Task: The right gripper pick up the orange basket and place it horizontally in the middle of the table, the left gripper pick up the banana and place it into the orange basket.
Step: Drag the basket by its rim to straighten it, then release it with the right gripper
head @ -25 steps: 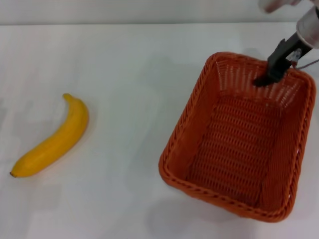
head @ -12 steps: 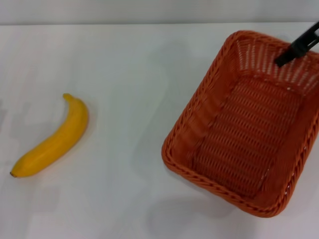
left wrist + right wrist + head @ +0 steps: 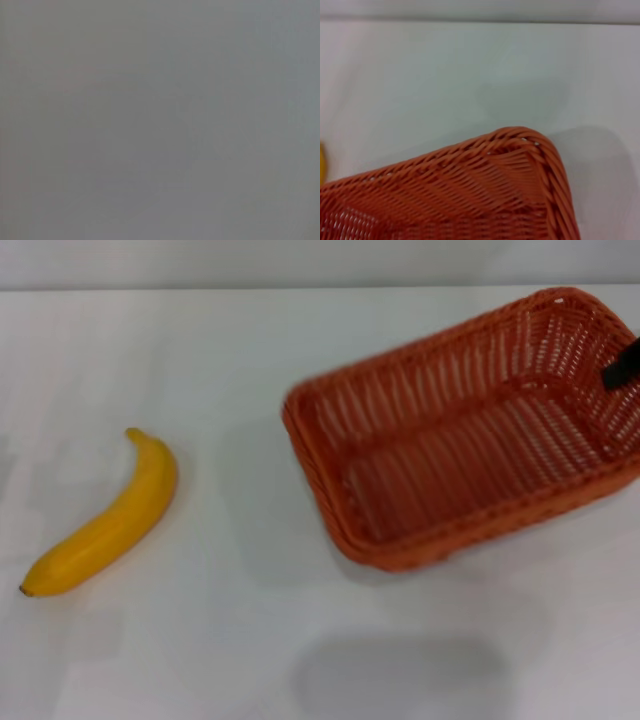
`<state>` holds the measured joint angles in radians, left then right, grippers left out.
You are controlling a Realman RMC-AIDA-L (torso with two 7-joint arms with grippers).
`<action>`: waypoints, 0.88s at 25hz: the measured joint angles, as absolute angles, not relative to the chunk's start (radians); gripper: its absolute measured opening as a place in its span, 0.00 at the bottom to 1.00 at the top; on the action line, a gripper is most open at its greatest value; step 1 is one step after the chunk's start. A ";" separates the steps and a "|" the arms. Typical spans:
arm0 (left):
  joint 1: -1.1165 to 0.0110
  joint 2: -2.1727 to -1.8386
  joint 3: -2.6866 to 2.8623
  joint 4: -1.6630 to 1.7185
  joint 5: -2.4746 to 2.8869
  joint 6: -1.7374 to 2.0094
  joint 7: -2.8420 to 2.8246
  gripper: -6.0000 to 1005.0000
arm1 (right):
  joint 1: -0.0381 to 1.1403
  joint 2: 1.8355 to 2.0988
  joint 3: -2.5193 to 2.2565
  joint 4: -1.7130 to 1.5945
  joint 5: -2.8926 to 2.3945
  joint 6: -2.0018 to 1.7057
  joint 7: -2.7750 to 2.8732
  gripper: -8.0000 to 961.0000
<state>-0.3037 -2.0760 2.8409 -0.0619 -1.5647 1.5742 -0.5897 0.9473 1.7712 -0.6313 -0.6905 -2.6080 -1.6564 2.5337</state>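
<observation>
The orange basket hangs tilted above the right half of the white table, its long side now running nearly left to right; its shadow lies on the table below it. My right gripper shows only as a black finger at the right edge, inside the basket's right end wall, and it is shut on that wall. The right wrist view shows a corner of the basket from close up. The yellow banana lies on the table at the left, far from the basket. My left gripper is out of view.
The table's far edge runs along the top of the head view. A plain grey surface fills the left wrist view. A sliver of the banana shows at the edge of the right wrist view.
The basket has been lifted and swung round from lengthwise to nearly crosswise, its left end moving toward the table's middle. My right gripper has moved right and up. The banana has not moved.
</observation>
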 joint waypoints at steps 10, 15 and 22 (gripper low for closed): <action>-0.330 -2.071 2.841 -0.070 -1.566 1.573 -0.594 0.85 | 0.709 1.923 -0.561 -0.916 -2.442 -1.674 2.682 0.18; -0.343 -2.070 2.841 -0.091 -1.565 1.568 -0.594 0.85 | 0.636 2.003 -0.564 -1.000 -2.413 -1.654 2.693 0.18; -0.348 -2.069 2.841 -0.094 -1.566 1.565 -0.595 0.85 | 0.579 2.012 -0.665 -0.985 -2.314 -1.596 2.683 0.19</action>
